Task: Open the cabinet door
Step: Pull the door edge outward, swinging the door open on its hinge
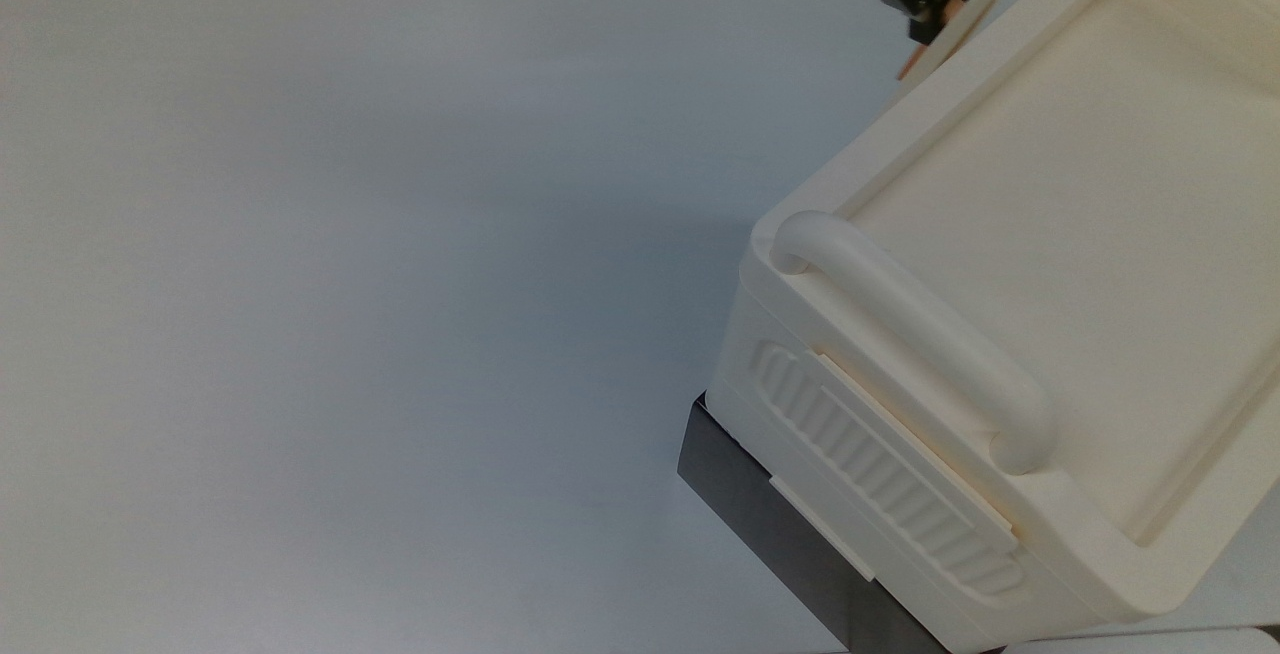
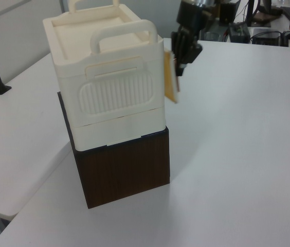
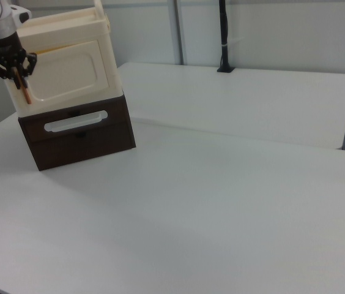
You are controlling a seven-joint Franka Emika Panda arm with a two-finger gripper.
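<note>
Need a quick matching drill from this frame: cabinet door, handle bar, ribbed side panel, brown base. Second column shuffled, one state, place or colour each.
Things:
1. cabinet door
2. handle bar
3. ribbed side panel
4. brown base

Descriptions:
A. dark wood-grain, under the cream unit
B. swung ajar, copper edge at the gripper
C. arches over the top
D. vertical grooves, below the handle

Pairs: 1-B, 2-C, 3-D, 4-A
</note>
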